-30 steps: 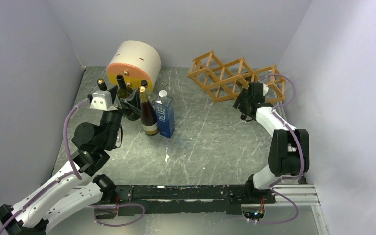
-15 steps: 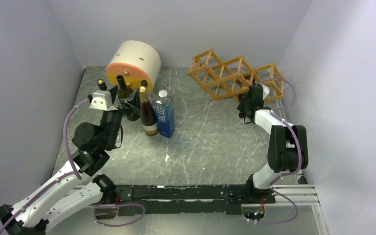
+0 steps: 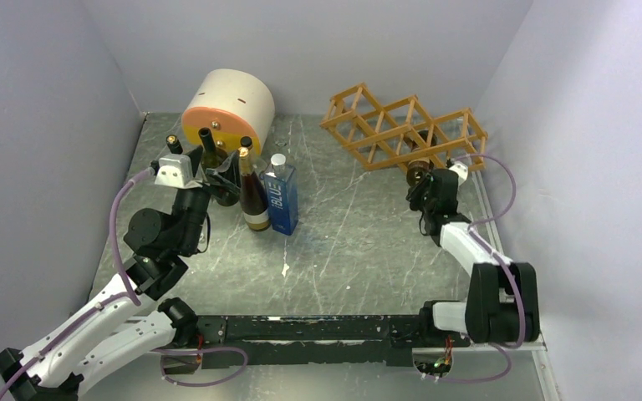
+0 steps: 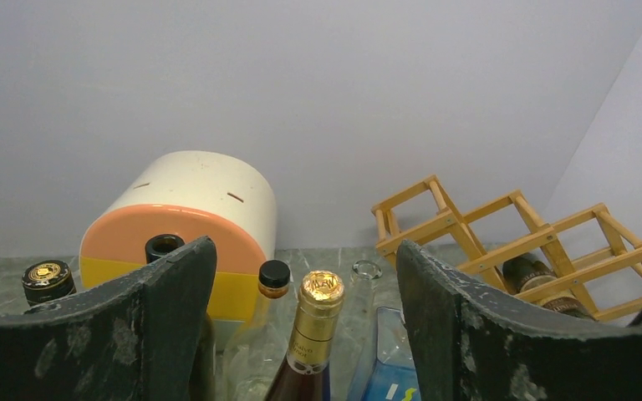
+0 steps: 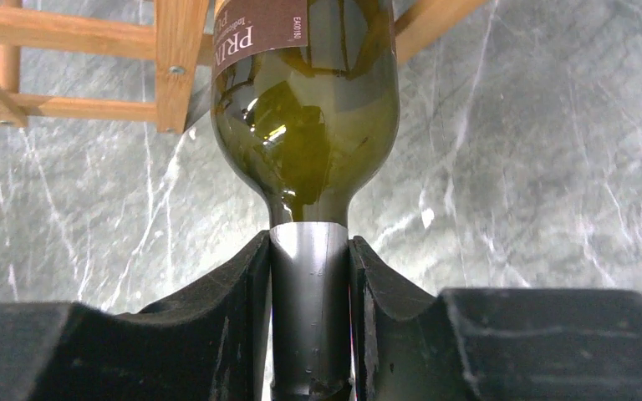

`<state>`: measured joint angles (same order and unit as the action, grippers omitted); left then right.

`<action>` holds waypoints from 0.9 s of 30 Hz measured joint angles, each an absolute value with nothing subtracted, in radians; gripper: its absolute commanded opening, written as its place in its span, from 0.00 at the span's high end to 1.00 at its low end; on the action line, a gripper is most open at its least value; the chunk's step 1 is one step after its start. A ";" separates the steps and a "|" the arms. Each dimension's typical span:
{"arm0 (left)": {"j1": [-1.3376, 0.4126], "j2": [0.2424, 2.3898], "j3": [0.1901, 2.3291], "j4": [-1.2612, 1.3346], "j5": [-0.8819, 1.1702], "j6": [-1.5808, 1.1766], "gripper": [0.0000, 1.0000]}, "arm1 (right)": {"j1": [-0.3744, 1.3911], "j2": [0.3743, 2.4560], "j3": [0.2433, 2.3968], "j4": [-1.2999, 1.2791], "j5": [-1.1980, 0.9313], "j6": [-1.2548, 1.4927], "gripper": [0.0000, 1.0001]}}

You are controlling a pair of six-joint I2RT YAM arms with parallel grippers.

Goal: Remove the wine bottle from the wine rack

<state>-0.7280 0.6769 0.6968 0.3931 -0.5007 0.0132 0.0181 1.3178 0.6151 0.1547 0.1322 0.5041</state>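
A grey, marble-veined tabletop (image 3: 359, 238) bears a cream and orange cylinder (image 3: 227, 109) at back left, upright glass bottles (image 3: 255, 200) and a blue carton (image 3: 282, 202) before it, and an orange-tan wooden lattice rack (image 3: 401, 127) at back right.

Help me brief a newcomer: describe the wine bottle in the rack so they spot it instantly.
At the far right of the table stands the wooden lattice wine rack. The wine bottle pokes out of its near side: dark green glass, brown label, neck clamped by the right gripper. Unlike the upright bottles at the left, it lies on its side.
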 measured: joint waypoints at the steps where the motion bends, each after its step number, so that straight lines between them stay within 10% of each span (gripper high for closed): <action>1: -0.728 0.678 0.697 0.393 -0.500 0.011 0.18 | 0.018 1.288 0.595 0.155 0.126 0.510 1.00; 27: -0.728 0.717 0.697 0.381 -0.484 0.010 0.19 | 0.008 0.564 0.457 -0.370 -0.009 0.699 1.00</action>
